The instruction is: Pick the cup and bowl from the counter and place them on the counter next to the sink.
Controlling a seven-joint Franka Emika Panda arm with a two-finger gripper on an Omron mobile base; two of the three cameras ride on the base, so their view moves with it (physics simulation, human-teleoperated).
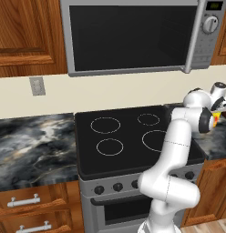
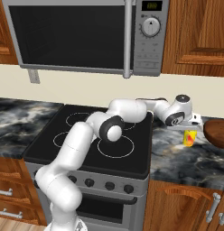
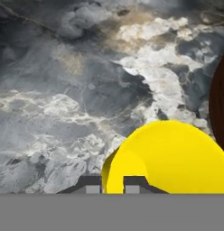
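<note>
Small yellow cup (image 2: 190,137) with red-orange mark low on its side, upright on the dark marbled counter (image 2: 177,162) right of the stovetop (image 2: 93,144); seen from above in the hand view as a bright yellow round (image 3: 165,158). Gripper (image 2: 190,131) straight over it, fingers drawn in on the cup's wall. Reddish-brown bowl (image 2: 217,131) just beside, to the right.

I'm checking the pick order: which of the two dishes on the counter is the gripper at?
The yellow cup, right under the gripper, whose fingertips straddle its wall. The wider reddish-brown bowl sits untouched beside it.
</note>
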